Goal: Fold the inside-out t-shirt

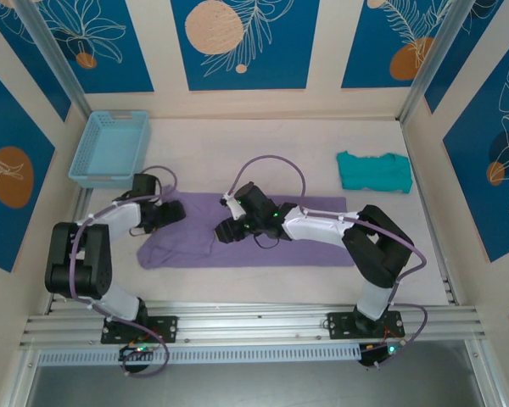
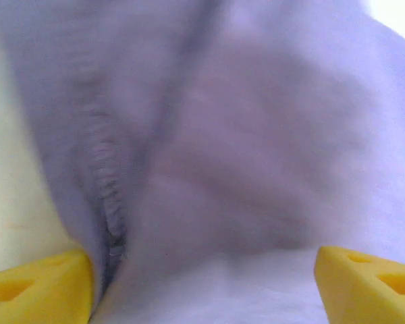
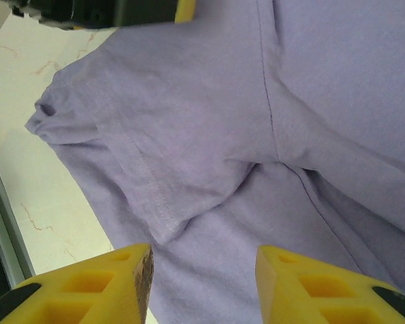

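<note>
The purple t-shirt lay across the near tabletop, the left fingers spread wide at its left end and the right fingers parted above a sleeve, a blue basket and teal garment farther back.

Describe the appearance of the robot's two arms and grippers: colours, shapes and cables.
Both the left arm and right arm have black joint housings and white links, with a lavender cable looping along each. The left gripper and right gripper carry yellow wedge-shaped fingers with moulded recesses.
</note>
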`<state>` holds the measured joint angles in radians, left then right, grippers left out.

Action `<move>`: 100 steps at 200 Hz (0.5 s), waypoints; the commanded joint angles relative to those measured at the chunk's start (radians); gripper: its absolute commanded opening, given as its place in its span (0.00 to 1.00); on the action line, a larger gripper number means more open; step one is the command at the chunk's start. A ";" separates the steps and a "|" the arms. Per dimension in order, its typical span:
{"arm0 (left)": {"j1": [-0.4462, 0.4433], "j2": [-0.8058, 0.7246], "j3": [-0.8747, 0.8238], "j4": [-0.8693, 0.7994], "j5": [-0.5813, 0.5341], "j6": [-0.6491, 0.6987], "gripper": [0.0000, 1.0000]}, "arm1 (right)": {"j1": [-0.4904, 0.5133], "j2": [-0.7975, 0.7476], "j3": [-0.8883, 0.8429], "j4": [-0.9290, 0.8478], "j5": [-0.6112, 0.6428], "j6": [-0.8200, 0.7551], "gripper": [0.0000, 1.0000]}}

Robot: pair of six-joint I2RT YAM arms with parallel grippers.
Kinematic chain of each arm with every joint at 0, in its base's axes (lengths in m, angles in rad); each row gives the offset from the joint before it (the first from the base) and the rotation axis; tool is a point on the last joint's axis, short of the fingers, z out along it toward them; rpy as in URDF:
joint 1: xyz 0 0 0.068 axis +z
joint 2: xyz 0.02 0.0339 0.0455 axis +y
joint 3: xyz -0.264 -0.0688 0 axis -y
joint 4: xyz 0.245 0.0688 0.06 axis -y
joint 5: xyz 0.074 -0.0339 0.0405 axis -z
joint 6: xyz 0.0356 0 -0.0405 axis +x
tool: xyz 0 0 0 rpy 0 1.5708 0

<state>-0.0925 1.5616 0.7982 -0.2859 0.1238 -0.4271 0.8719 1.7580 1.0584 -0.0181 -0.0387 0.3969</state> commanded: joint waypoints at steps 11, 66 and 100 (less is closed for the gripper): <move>-0.067 0.016 -0.023 0.031 0.099 0.014 0.74 | -0.007 -0.008 -0.022 0.014 -0.026 0.024 0.45; -0.106 0.000 -0.073 0.082 0.086 0.023 0.42 | -0.008 -0.023 -0.047 0.005 0.000 0.034 0.45; -0.104 -0.017 -0.097 0.100 0.022 0.030 0.09 | -0.008 -0.051 -0.058 -0.012 0.023 0.033 0.45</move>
<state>-0.1879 1.5627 0.7349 -0.1932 0.1860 -0.4126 0.8688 1.7561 1.0176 -0.0154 -0.0326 0.4194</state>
